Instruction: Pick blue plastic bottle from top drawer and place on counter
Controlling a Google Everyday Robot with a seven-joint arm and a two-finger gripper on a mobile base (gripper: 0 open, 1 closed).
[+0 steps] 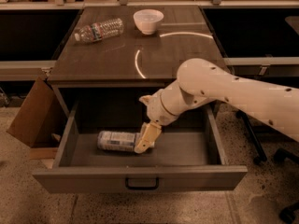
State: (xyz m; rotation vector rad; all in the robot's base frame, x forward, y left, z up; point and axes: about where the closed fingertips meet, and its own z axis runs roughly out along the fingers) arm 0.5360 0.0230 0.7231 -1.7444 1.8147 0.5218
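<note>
Camera view, one entry

- Top drawer (140,176): pulled out from under the counter's near edge; handle (141,184) at the centre of the front panel
- Blue plastic bottle (117,141): lying on its side on the drawer floor, left of middle, its length parallel to the near edge
- My gripper (146,139): down inside the drawer at the bottle's right end and overlapping it. It is parted, not clamped on the bottle
- Counter (182,55): clear ribbed bottle (99,30) lying by the far left corner; white bowl (148,21) at the middle of the far edge
- Cardboard box (30,113): on the floor beside the drawer's left wall

Handling note, my judgement: a light bottle on its side will roll or skid if nudged, so I should take it squarely across the body rather than at the cap. I should lift straight up until it clears the front panel and the counter's near edge. Then I should set it down toward the near right corner, well apart from the bowl and the other bottle
</note>
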